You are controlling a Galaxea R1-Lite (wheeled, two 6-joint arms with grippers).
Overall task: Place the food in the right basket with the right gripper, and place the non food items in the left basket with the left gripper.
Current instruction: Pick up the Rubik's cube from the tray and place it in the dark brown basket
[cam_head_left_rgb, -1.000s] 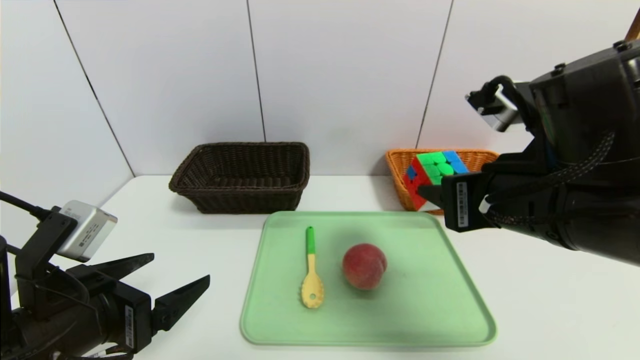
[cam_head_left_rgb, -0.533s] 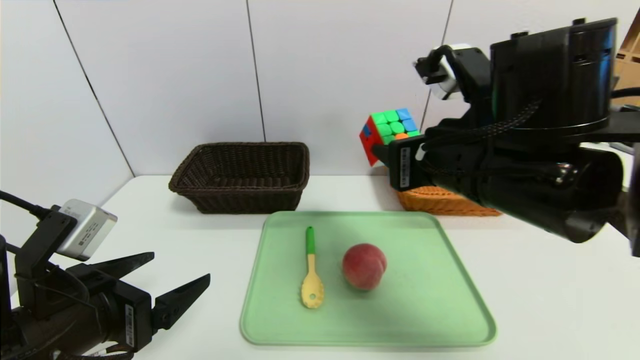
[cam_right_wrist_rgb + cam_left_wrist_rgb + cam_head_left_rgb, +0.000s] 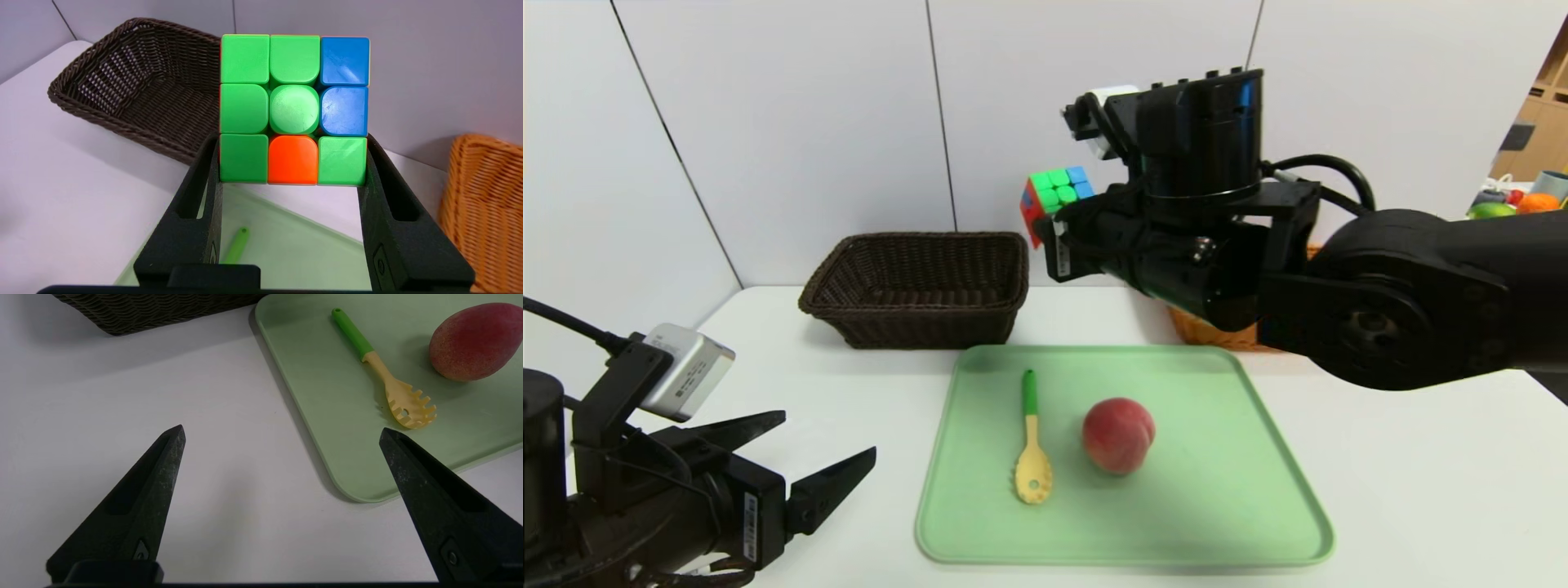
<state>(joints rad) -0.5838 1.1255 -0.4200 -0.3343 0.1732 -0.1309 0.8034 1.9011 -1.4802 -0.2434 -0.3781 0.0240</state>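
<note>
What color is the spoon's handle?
The handle is green; it shows best in the left wrist view.

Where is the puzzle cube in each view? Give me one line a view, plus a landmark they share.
Head view: upper middle, in the right gripper, partly hidden by it, above and right of the dark basket.
Left wrist view: not in it.
Right wrist view: upper middle, the cube between the jaws, overlapping the dark basket's edge.
Shared landmark: the green tray, with the spoon's green handle on it in all three.
</note>
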